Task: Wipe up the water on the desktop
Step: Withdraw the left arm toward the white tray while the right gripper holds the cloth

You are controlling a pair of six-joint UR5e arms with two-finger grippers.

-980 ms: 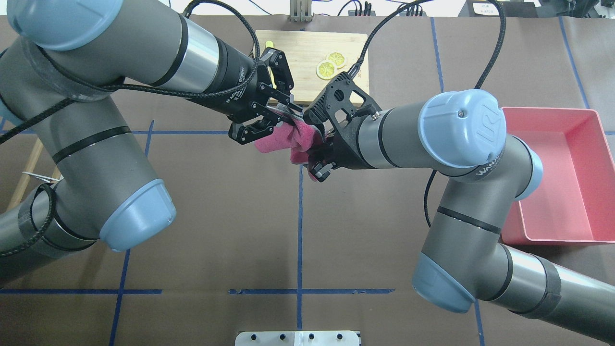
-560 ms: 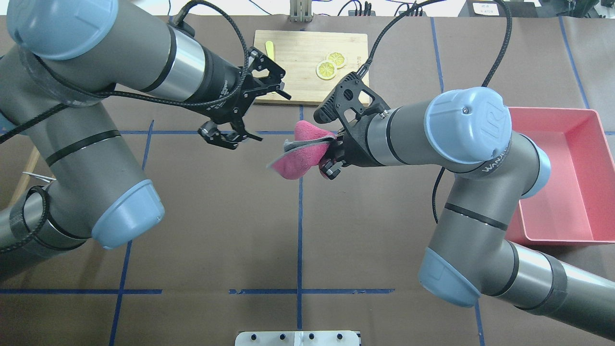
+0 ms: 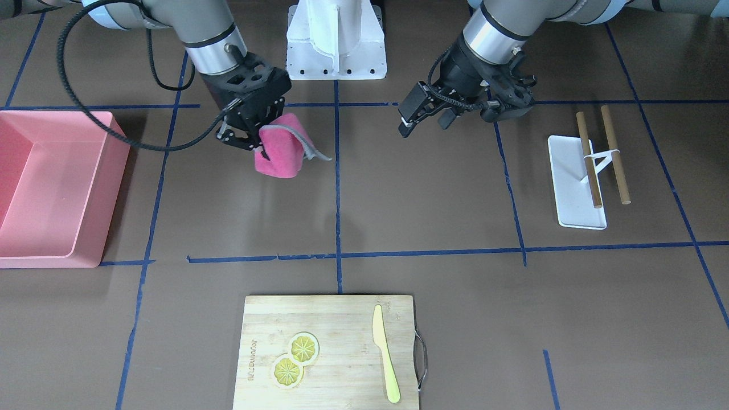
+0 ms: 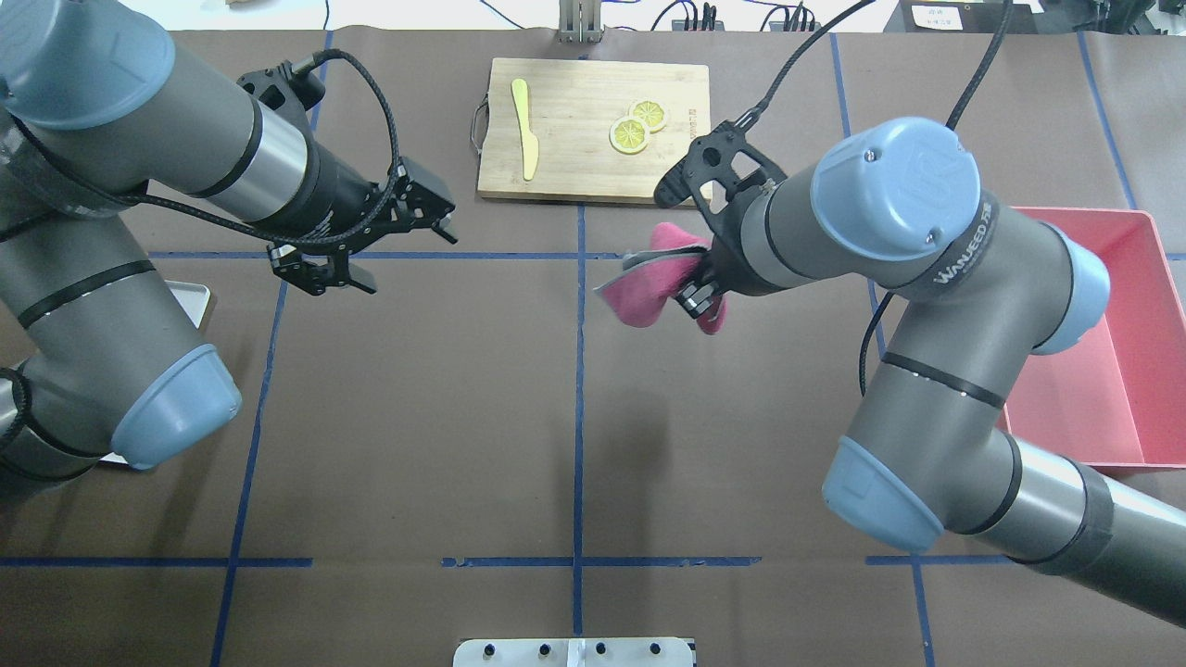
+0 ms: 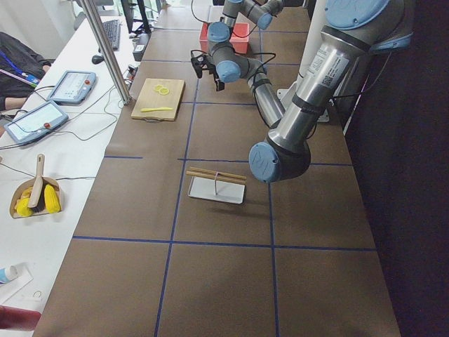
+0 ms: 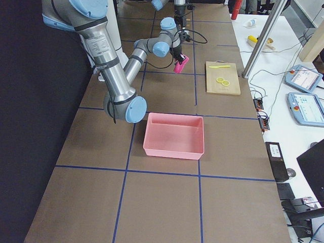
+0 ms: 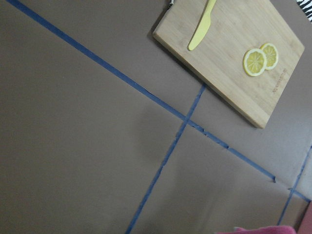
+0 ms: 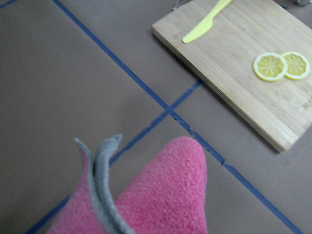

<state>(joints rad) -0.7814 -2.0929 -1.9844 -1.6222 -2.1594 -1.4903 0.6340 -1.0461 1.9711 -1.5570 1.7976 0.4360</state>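
The desktop is the brown surface with blue tape lines; I see no water on it. My right gripper is shut on a pink cloth with a grey edge and holds it folded above the desktop, near the cutting board's front right corner. The cloth also shows in the front view, under the right gripper, and fills the lower part of the right wrist view. My left gripper is open and empty, off to the left of the cloth; it shows in the front view too.
A wooden cutting board with two lemon slices and a yellow knife lies at the far middle. A pink bin stands at the right. A white tray with two brown sticks lies at the robot's left.
My left gripper let go of the cloth, opened and drew back to the left. My right gripper kept the cloth and carried it to the right.
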